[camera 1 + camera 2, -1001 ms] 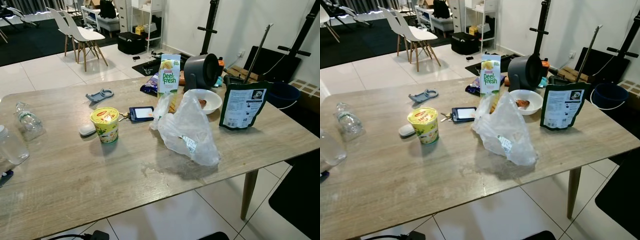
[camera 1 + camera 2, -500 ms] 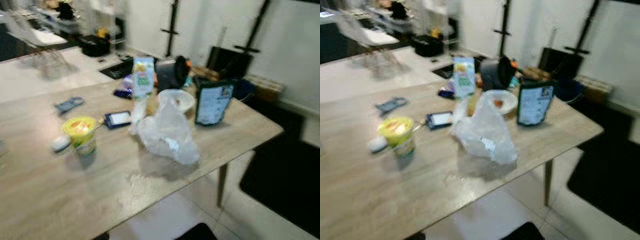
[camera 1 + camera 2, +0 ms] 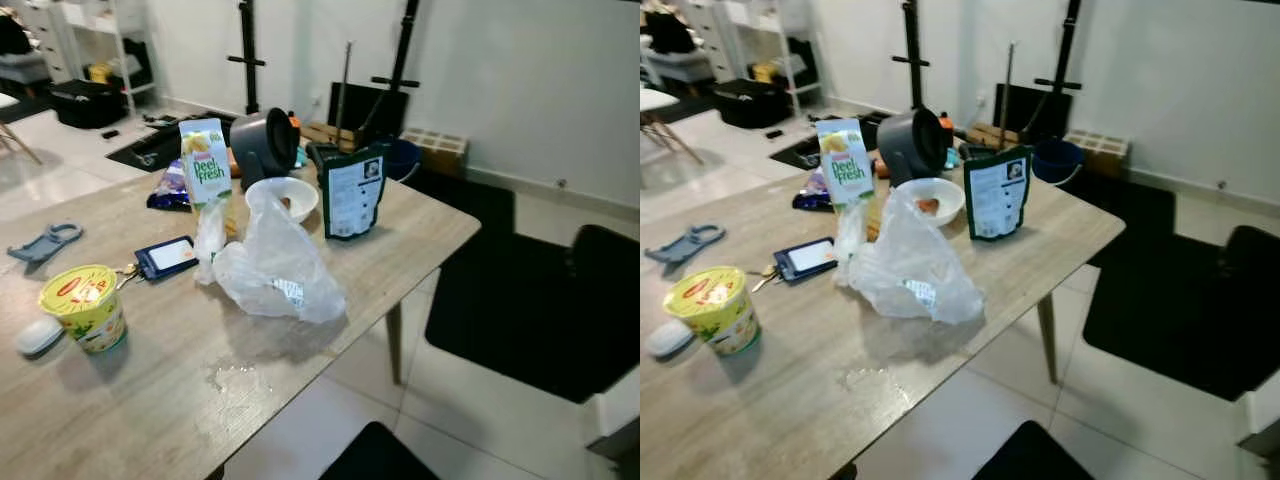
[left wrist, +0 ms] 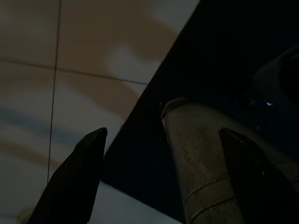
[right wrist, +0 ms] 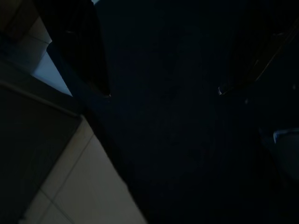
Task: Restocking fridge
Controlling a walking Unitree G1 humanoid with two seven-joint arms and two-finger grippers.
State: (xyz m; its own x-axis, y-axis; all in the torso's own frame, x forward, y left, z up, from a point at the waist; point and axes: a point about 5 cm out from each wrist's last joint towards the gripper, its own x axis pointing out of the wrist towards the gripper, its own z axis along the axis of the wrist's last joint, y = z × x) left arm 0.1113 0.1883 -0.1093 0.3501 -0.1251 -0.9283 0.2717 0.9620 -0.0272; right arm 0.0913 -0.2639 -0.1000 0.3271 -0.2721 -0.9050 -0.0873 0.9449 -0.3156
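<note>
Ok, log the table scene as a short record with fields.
surface: wooden table
carton: Peel Fresh juice carton, upright
bag: clear plastic bag, beside the carton
bowl: white bowl, food inside
pouch: dark pouch, standing
cup: yellow noodle cup, lid on
left hand: open, over floor tiles
right hand: open, in shade

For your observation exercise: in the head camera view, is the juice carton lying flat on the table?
No, the juice carton stands upright on the wooden table, behind the clear plastic bag.
</note>
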